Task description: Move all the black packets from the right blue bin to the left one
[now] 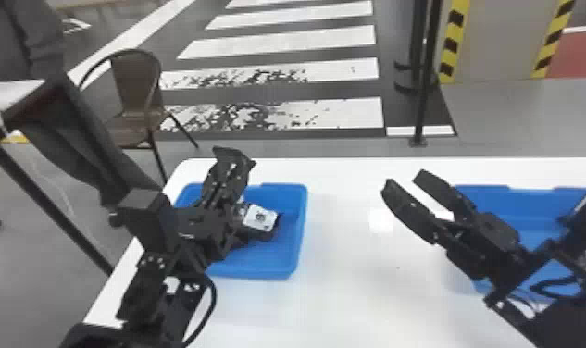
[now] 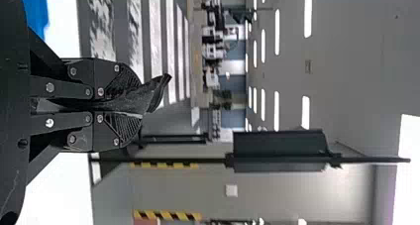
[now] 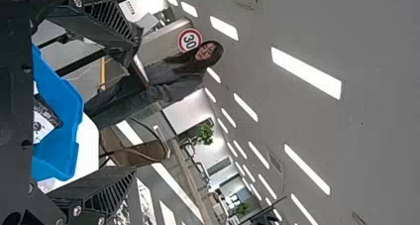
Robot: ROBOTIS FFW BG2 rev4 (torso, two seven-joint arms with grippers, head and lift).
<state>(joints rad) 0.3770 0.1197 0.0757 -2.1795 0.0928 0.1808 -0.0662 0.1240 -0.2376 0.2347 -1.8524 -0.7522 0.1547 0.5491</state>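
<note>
1 tbl (image 1: 352,301) w/ 2 blue bins (image 1: 259,271)

The left arm (image 1: 141,289) is built of angular black parts, with a black cable looped alongside. The right gripper (image 1: 405,181) is finished in black, ridged and studded with silvery screws.

There's a brown chair (image 1: 136,88) behind the left end of the white table (image 1: 361,301), and painted white stripes (image 1: 287,42) run across the dark floor to the chair's right. Looking further right of that chair, here's a slim black post (image 1: 427,92), then a pale panel (image 1: 500,41) with yellow-and-black edging (image 1: 452,46), and a red floor patch (image 1: 578,54) farthest out. Over in the right wrist view, a round red-rimmed sign (image 3: 189,39) sits higher than the chair and off to its right, with a green plant (image 3: 204,134) in the background beyond it.
</note>
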